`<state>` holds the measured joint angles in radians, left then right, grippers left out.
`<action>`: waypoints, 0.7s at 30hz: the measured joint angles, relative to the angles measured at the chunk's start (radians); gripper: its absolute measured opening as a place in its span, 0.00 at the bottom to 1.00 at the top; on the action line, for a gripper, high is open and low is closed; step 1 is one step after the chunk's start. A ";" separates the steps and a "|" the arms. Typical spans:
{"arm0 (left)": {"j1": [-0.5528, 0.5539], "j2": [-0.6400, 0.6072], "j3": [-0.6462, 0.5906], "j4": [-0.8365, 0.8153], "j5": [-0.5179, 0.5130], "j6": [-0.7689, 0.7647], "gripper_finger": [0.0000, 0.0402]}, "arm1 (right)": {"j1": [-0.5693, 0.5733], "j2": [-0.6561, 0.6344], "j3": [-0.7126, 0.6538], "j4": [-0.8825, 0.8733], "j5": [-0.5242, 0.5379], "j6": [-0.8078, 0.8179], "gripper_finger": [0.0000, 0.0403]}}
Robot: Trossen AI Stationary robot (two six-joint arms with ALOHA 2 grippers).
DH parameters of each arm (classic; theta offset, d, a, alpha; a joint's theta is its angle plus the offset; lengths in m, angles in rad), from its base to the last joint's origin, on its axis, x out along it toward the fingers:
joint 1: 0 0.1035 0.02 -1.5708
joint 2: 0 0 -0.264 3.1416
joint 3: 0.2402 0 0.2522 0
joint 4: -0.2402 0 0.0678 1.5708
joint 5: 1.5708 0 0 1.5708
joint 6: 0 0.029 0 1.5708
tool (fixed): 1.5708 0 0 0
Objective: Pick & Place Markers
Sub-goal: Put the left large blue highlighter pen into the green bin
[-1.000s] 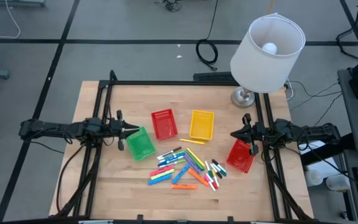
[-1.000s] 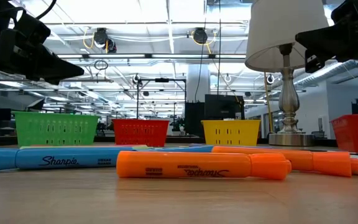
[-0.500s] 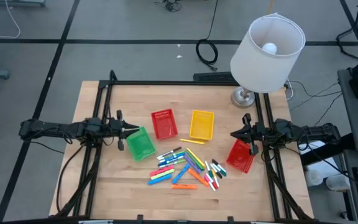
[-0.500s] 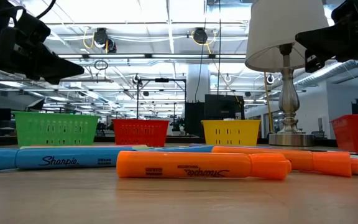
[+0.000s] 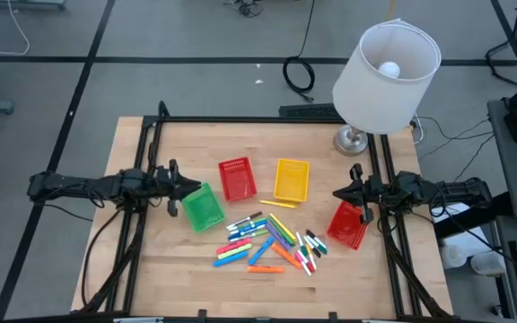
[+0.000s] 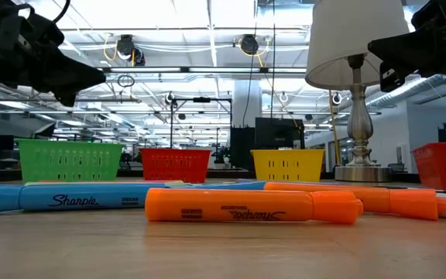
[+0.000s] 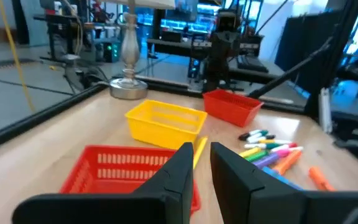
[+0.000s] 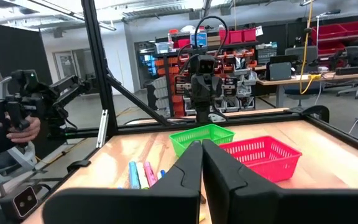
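The markers (image 5: pixel 267 242) lie loose in a pile on the wooden table, near its middle front; an orange one (image 6: pixel 250 206) and a blue one (image 6: pixel 76 198) lie nearest the low camera. My left gripper (image 5: pixel 187 187) hovers level at the table's left side, beside the green basket (image 5: pixel 203 208). Its fingers (image 7: pixel 202 146) stand a narrow gap apart with nothing between them. My right gripper (image 5: pixel 337 192) hovers level at the right side, above the red basket (image 5: pixel 347 224). It is shut (image 8: pixel 202 144) and holds nothing.
A second red basket (image 5: pixel 237 178) and a yellow basket (image 5: pixel 292 179) stand behind the pile. A table lamp (image 5: pixel 386 76) stands at the far right corner on its base (image 5: pixel 353 139). A black frame (image 5: pixel 151 135) borders the table. A person's hand shows beyond the front side.
My left gripper has rolled a little about its own pointing line while staying in place. The markers and baskets have not moved.
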<state>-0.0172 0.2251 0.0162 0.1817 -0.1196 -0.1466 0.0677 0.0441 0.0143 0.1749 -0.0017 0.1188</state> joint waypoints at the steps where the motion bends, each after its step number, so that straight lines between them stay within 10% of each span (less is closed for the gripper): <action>1: 0.000 0.000 0.000 0.014 0.000 -0.008 0.16 | 0.000 0.000 0.000 0.000 0.000 0.000 0.00; 7: -0.020 0.015 0.043 0.190 0.039 -0.110 0.16 | 0.000 0.000 0.000 0.000 0.000 0.000 0.00; 21: -0.398 0.624 0.736 -0.398 -0.180 -0.220 0.16 | 0.000 0.000 0.000 0.086 0.000 -0.007 0.00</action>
<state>-0.4147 0.8491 0.7519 -0.2160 -0.2993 -0.3668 0.0674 0.0441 0.0139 0.2608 -0.0017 0.1116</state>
